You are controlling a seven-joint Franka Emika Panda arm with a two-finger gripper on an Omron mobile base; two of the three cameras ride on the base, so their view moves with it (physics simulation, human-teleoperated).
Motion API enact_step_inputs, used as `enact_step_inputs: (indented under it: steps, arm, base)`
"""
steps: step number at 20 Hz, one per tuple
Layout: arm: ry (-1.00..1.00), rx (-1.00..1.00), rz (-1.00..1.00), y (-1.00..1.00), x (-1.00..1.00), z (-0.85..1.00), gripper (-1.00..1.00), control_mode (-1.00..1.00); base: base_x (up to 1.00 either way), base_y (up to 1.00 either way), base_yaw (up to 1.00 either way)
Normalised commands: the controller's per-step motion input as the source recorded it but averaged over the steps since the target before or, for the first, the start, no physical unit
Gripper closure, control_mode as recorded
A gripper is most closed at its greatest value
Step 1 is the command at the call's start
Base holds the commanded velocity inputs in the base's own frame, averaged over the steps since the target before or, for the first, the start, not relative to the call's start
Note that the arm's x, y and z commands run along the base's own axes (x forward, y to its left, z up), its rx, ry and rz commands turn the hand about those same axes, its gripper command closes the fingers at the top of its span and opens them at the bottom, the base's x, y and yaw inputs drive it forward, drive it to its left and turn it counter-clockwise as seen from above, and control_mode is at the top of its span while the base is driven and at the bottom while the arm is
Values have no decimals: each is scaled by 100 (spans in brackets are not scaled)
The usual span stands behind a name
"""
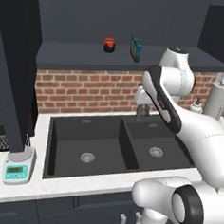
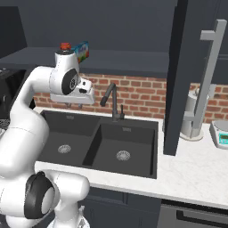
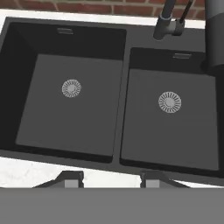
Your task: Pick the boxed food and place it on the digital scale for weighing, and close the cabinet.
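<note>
The boxed food (image 1: 135, 49) (image 2: 82, 51), a small blue box, stands on edge on the shelf of the open cabinet (image 1: 90, 55). The cabinet's doors (image 1: 12, 72) (image 2: 178, 75) are swung out over the counter. The digital scale (image 1: 19, 166) (image 2: 221, 133), light grey with a teal front, sits on the white counter with nothing on it. My gripper (image 2: 73, 104) (image 3: 111, 180) hangs over the sink, well below the shelf and pointing down. Its fingertips (image 3: 72, 179) are apart with nothing between them.
A red-lidded dark jar (image 1: 108, 44) (image 2: 65, 46) stands left of the box on the shelf. Below me lies a black double sink (image 1: 69, 129) (image 3: 127, 109) with a dark faucet (image 2: 113, 100) (image 3: 168, 24). A paper towel roll (image 1: 217, 98) (image 2: 191, 116) stands at the right.
</note>
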Motion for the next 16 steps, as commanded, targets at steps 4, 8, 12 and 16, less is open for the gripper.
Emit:
enact_step_inputs:
  steps: [4, 8, 12, 16]
  arm:
    - [-6, 0, 0, 0, -23, 0, -100, -100]
    - [-18, -3, 0, 1, -59, 0, -100, -100]
    - [-29, -2, 0, 4, -55, 21, -100, -100]
    - [-31, 0, 0, 2, -43, 47, -100, -100]
  base:
    - [0, 0, 0]
    - [0, 0, 0]
    - [0, 0, 0]
    - [0, 0, 0]
